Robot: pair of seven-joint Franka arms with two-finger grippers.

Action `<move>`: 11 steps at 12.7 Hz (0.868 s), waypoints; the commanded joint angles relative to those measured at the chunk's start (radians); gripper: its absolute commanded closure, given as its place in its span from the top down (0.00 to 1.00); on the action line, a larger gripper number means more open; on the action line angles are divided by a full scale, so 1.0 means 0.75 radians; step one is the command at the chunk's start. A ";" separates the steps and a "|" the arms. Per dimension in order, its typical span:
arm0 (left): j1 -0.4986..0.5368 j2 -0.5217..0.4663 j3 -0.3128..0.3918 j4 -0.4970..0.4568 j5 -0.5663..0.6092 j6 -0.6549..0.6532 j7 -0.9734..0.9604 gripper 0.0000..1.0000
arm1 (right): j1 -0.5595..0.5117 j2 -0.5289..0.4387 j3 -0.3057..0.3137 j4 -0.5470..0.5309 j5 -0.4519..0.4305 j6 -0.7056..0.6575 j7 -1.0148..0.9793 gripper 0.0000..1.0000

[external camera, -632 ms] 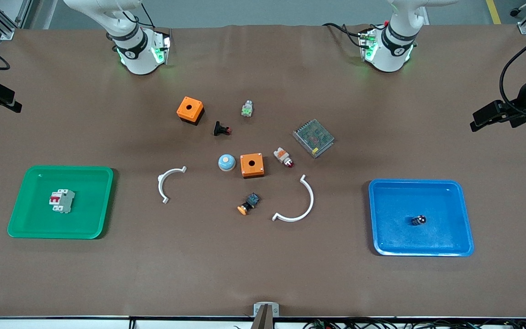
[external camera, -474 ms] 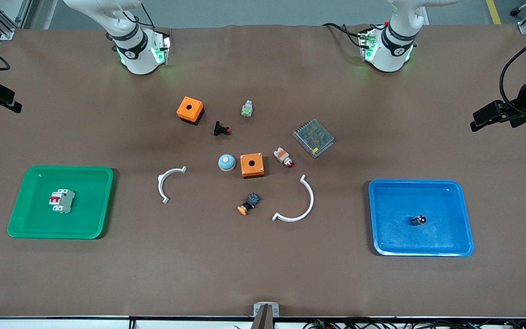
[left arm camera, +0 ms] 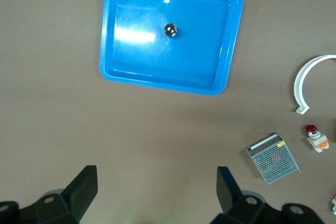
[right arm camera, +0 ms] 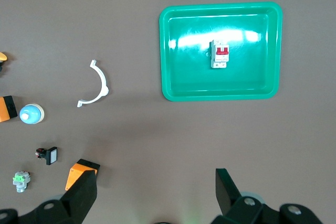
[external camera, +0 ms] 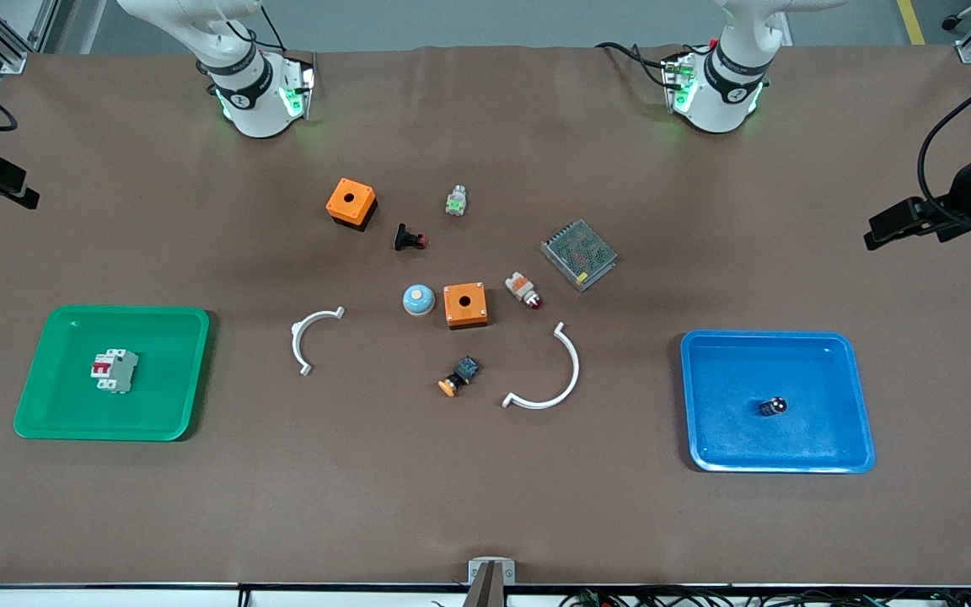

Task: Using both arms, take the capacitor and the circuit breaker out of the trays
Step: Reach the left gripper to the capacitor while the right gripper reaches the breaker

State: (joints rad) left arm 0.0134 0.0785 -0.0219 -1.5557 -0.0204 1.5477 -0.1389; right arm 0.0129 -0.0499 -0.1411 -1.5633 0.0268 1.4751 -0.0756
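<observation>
The capacitor [external camera: 773,406], a tiny black cylinder with a pale marked top, lies in the blue tray [external camera: 839,354] at the left arm's end of the table. It also shows in the left wrist view [left arm camera: 170,30]. The breaker [external camera: 114,370], a white-grey block with red switch levers, lies in the green tray [external camera: 174,337] at the right arm's end, and shows in the right wrist view [right arm camera: 219,54]. My left gripper [left arm camera: 156,187] is open and empty, high over bare table beside the blue tray. My right gripper [right arm camera: 156,187] is open and empty, high over bare table beside the green tray.
In the middle of the table lie two orange boxes [external camera: 351,202] [external camera: 464,304], a black button with red tip [external camera: 409,239], a green-white part [external camera: 455,202], a mesh power supply [external camera: 579,254], a white-orange part [external camera: 523,289], a blue dome [external camera: 419,299], an orange-capped button [external camera: 458,377] and two white arcs [external camera: 313,337] [external camera: 549,371].
The left arm's hand has shifted slightly at the edge of the front view. The capacitor, the breaker and the right arm have not moved.
</observation>
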 commanded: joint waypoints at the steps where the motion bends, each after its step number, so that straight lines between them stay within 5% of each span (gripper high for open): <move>1: 0.011 0.104 0.007 0.035 -0.026 -0.018 -0.009 1.00 | -0.025 0.013 -0.002 0.021 0.005 -0.005 0.003 1.00; 4: 0.011 0.279 0.009 0.039 -0.026 0.140 -0.007 1.00 | -0.101 0.099 -0.002 0.017 0.005 0.105 -0.010 1.00; 11: -0.012 0.637 0.007 0.037 -0.001 0.689 -0.005 1.00 | -0.258 0.518 0.004 -0.034 0.030 0.452 -0.093 1.00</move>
State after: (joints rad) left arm 0.0137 0.4898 -0.0200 -1.5537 -0.0204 1.9953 -0.1436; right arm -0.1434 0.2810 -0.1506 -1.5799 0.0271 1.7473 -0.1097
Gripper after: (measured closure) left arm 0.000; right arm 0.000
